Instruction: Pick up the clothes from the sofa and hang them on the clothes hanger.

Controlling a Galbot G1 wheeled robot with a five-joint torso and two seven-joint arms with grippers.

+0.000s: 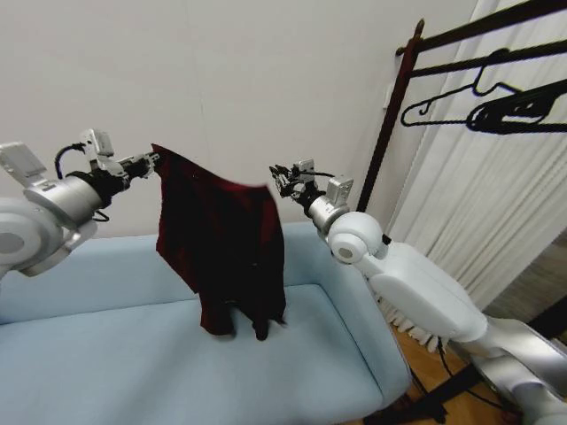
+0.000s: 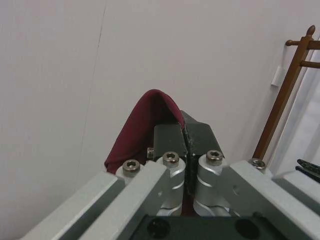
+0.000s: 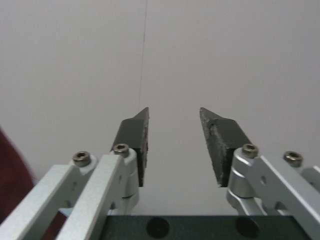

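A dark red garment [image 1: 221,248] hangs in the air above the light blue sofa [image 1: 106,354]. My left gripper [image 1: 152,161] is shut on its top left corner; in the left wrist view the red cloth [image 2: 145,125] is pinched between the closed fingers [image 2: 186,131]. My right gripper [image 1: 280,179] is just beside the garment's top right corner, and in the right wrist view it [image 3: 173,131] stands open with nothing between its fingers, the cloth [image 3: 10,175] off to one side. The wooden clothes rack [image 1: 399,97] with black hangers [image 1: 496,102] stands at the right.
A white wall is behind the sofa. White curtains [image 1: 496,204] hang behind the rack at the right. Wooden floor and the rack's dark base [image 1: 425,398] show at the sofa's right end.
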